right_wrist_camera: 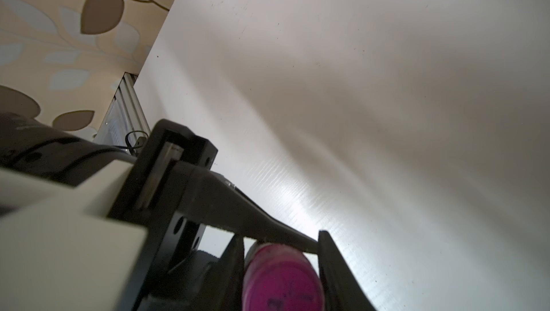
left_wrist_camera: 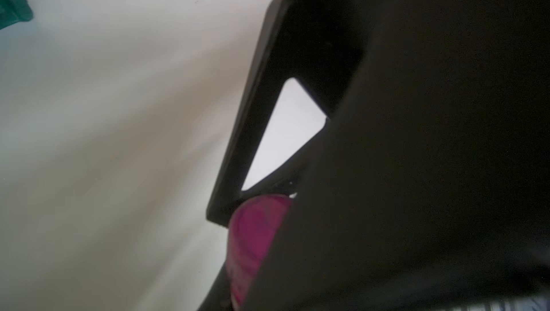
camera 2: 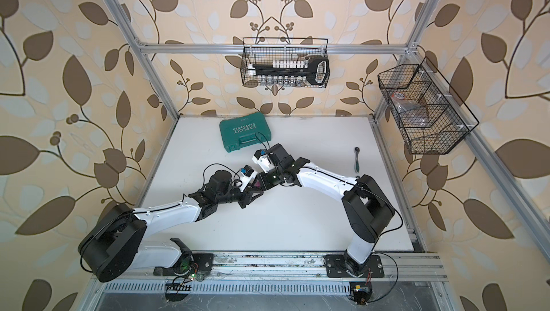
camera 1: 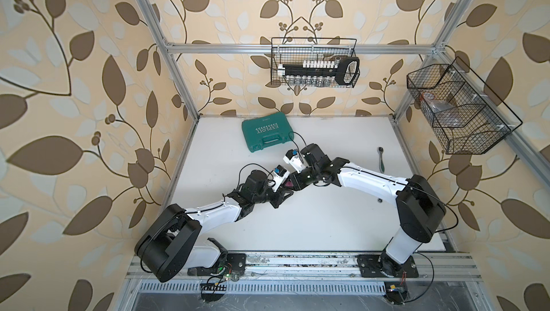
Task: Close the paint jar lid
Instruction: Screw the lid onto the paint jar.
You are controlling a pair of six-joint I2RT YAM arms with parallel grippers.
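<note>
Both arms meet over the middle of the white table [camera 1: 327, 223]. A bit of magenta [camera 1: 288, 183] [camera 2: 257, 183] shows between the two grippers in both top views. My left gripper [camera 1: 283, 189] [left_wrist_camera: 250, 264] is shut on the paint jar [left_wrist_camera: 256, 241], whose ribbed magenta side is blurred and half hidden by dark gripper parts. My right gripper [camera 1: 292, 182] [right_wrist_camera: 281, 236] is part open around the lid [right_wrist_camera: 282, 279], its round magenta face sitting between the two black fingers [right_wrist_camera: 330, 253]. The seam between the lid and the jar is hidden.
A green tool case [camera 1: 268, 133] lies at the back of the table, just behind the right wrist. A ratchet wrench [camera 1: 381, 159] lies at the right. Wire baskets hang on the back rail [camera 1: 314, 62] and the right wall [camera 1: 458, 110].
</note>
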